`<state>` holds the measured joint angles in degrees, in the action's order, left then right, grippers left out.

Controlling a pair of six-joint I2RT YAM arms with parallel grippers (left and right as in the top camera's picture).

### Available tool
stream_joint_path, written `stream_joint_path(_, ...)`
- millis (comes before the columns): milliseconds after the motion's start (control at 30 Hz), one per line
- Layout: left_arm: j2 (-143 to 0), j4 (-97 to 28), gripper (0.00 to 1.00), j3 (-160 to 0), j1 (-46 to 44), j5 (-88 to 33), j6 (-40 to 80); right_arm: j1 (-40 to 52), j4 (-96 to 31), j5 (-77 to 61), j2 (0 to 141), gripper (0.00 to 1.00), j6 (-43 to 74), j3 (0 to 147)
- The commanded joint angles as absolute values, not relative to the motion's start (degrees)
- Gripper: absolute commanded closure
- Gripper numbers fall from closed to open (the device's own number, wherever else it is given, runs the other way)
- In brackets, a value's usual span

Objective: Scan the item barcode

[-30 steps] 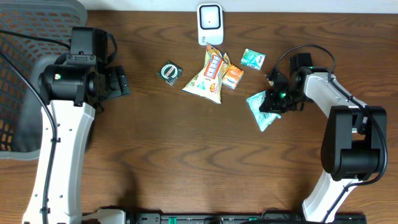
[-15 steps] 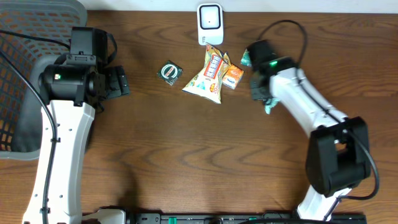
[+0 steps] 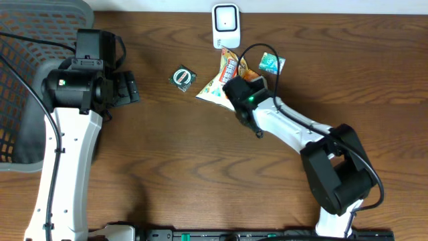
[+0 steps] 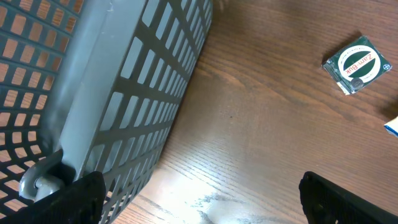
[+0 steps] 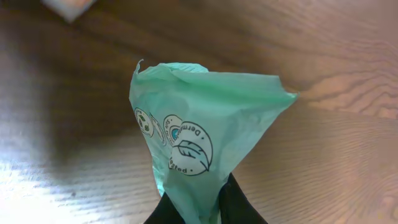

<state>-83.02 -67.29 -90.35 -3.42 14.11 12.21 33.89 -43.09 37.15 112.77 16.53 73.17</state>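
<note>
A mint-green plastic packet (image 5: 199,124) with a leaf logo hangs pinched at its lower end in my right gripper (image 5: 202,214), which is shut on it above the wooden table. No barcode shows on the side facing the camera. From overhead the right gripper (image 3: 239,95) sits beside the snack bag (image 3: 224,73), and the arm hides the packet. The white scanner (image 3: 225,25) stands at the far edge. My left gripper (image 4: 199,211) is open over bare wood next to the basket, its dark fingertips (image 4: 78,199) wide apart.
A grey mesh basket (image 4: 112,93) fills the left side. A square green box (image 3: 182,77) lies left of the snack bag. A small green packet (image 3: 271,63) and an orange pack (image 3: 253,79) lie near the scanner.
My right arm has swung from the table's right side to the middle, carrying the green packet to beside the snack bag. The left arm has not moved.
</note>
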Motion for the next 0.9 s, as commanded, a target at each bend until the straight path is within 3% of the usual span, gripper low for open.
stream_joint_path(0, -82.61, -67.48, 0.02, -90.87, -3.11, 15.07, 12.56, 35.77, -43.24, 39.03, 113.14, 0.94, 17.80, 73.10)
stream_joint_path(267, -82.61, -67.48, 0.02, -90.87, -3.11, 15.07, 12.56, 40.69, -43.07, 46.22, 113.16, 0.96, 20.32, 73.14)
stream_joint_path(533, -82.61, -67.48, 0.02, -90.87, -3.11, 15.07, 12.58, 42.24, -42.87, 51.07, 113.16, 0.92, 20.10, 73.14)
stream_joint_path(867, -82.61, -67.48, 0.02, -90.87, -3.11, 15.07, 12.58, 39.48, -40.82, 42.44, 113.16, 0.95, 20.16, 73.17)
